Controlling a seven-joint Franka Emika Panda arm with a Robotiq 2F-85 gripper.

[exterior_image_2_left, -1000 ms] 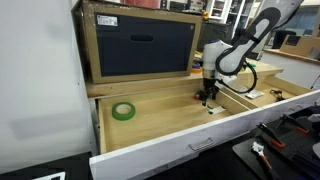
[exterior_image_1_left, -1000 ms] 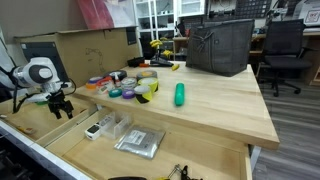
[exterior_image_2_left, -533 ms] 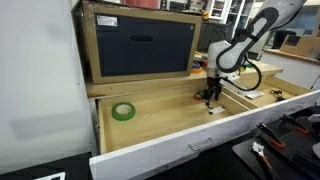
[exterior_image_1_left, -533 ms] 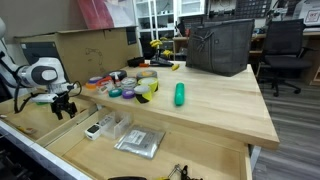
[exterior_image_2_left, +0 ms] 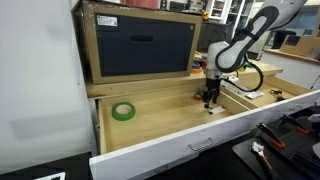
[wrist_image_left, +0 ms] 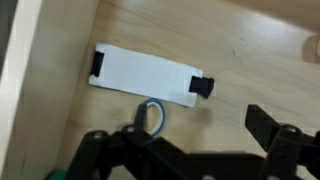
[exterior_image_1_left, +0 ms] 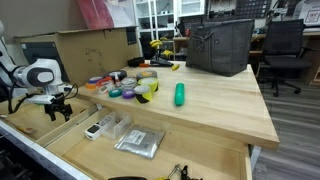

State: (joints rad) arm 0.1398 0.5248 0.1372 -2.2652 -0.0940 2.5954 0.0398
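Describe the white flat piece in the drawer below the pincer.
The white piece is a thin flat rectangle, plastic or card by its look, with a black tab at each short end. It lies flat, slightly askew, on the wooden drawer floor beside the side wall. The open pincer hangs above, seemingly clear of it.

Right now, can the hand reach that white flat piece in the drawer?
Probably yes: the open hand hangs just above the white flat piece, and nothing lies over it on the drawer floor.
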